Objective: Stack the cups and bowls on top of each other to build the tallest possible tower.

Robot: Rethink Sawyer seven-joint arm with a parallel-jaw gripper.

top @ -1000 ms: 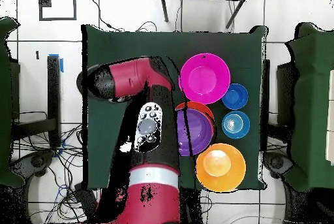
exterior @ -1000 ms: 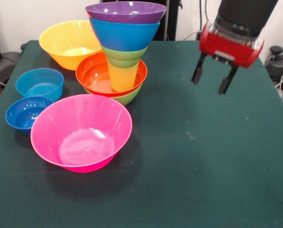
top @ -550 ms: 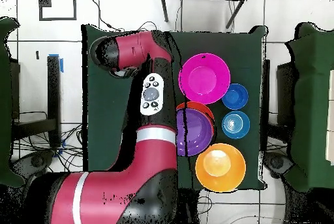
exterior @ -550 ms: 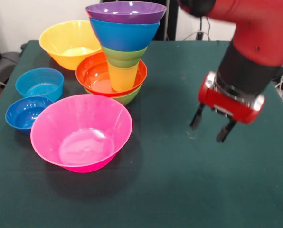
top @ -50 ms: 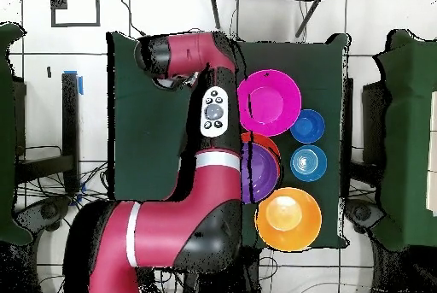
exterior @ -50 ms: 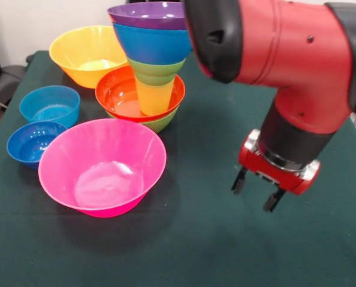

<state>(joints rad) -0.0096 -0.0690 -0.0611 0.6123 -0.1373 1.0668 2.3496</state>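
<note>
The tower stands at the back left: a medium green bowl [exterior @ -50 ms: 162, 123] at the bottom, a red-orange bowl [exterior @ -50 ms: 114, 94] in it, then the yellow cup [exterior @ -50 ms: 154, 99], a small green bowl [exterior @ -50 ms: 157, 70], a blue bowl [exterior @ -50 ms: 151, 44] and a purple bowl [exterior @ -50 ms: 147, 14] on top. From overhead only the purple bowl [top @ -50 ms: 262, 174] and a red-orange rim show beside the arm. My gripper [exterior @ -50 ms: 255, 195] hangs open and empty just above the bare cloth, well to the right of the large pink bowl [exterior @ -50 ms: 103, 165]. Overhead, the arm's wrist covers it.
An orange bowl [exterior @ -50 ms: 85, 54] sits at the back left. A light-blue bowl [exterior @ -50 ms: 49, 104] and a darker blue bowl [exterior @ -50 ms: 31, 142] stand at the left edge. Overhead, the pink bowl [top @ -50 ms: 271, 102], both blue bowls [top @ -50 ms: 307, 125] and the orange bowl [top @ -50 ms: 288, 219] line the table's right side.
The arm has swung forward and down from the back right. The gripper now hangs low near the table's middle right, still open and empty. The bowls have not moved.
</note>
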